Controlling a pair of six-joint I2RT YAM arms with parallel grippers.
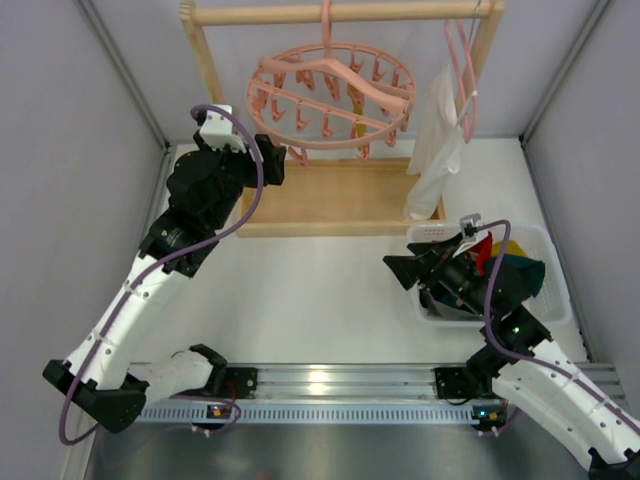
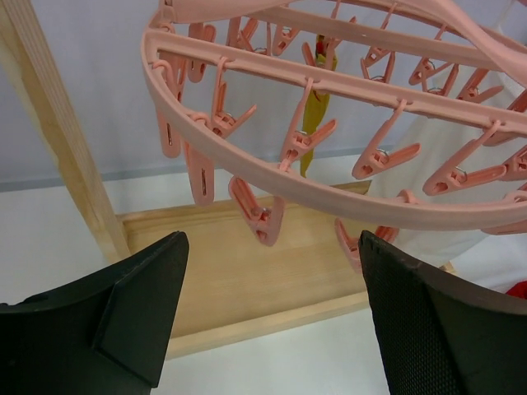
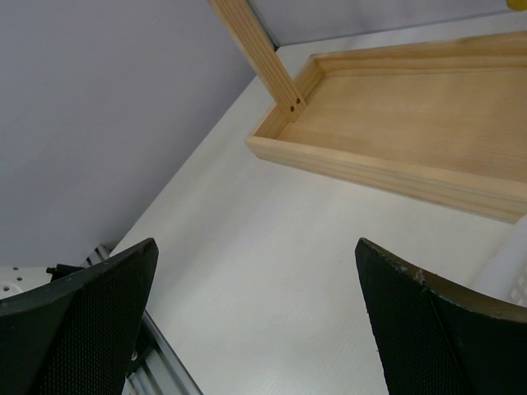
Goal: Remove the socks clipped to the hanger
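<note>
The round pink hoop hanger (image 1: 330, 95) hangs by its hook from the wooden rail. One mustard-yellow sock (image 1: 358, 124) is clipped to it on the far side, and shows in the left wrist view (image 2: 316, 123) behind the pegs (image 2: 262, 216). My left gripper (image 1: 274, 160) is open and empty, just below the hoop's left rim (image 2: 272, 271). My right gripper (image 1: 397, 272) is open and empty, well above the table left of the basket (image 3: 256, 247). Red (image 1: 482, 250), yellow (image 1: 512, 247) and teal (image 1: 520, 272) socks lie in the white basket (image 1: 557, 300).
A wooden rack with a base tray (image 1: 330, 200) and a top rail (image 1: 340, 12) stands at the back. A white cloth (image 1: 435, 140) hangs from a thin pink clothes hanger (image 1: 462, 80) on the right. Grey walls close in on both sides.
</note>
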